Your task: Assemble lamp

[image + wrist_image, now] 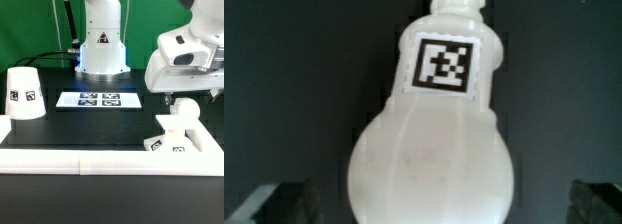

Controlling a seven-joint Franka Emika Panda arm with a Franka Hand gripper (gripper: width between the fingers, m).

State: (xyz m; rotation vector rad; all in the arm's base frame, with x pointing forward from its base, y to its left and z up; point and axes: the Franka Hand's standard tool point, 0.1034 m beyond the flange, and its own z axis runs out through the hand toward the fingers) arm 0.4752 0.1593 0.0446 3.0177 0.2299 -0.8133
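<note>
The end effector (434, 203) is released. In the wrist view its two fingers (274, 203) stand wide apart, one on each side of the bulb (429, 150), with dark table showing between each finger and the white plastic. Nothing is gripped.

The bulb runs lengthwise between the fingers, its round end nearest them and its narrow neck, which carries a tag (446, 65), pointing away. In the exterior view it shows as a rounded shape under the arm on that view's right, right at the base (165, 143). I cannot tell whether it is seated in the base or only leaning on it. The shade (25, 92) stands upright on the table (100, 205), well apart on that view's left.

The step in hand looks like taking hold of the bulb. To do it well:
- Keep the bulb centred between the fingers, so both pads meet it together and it is not pushed sideways.
- Close on the widest part of the round end. It is smooth and curved, so a grip off that line would probably slip along the taper.
- Keep the fingers off the tagged neck.
- Close gently, as a nudge could roll the bulb or shift the base.
</note>
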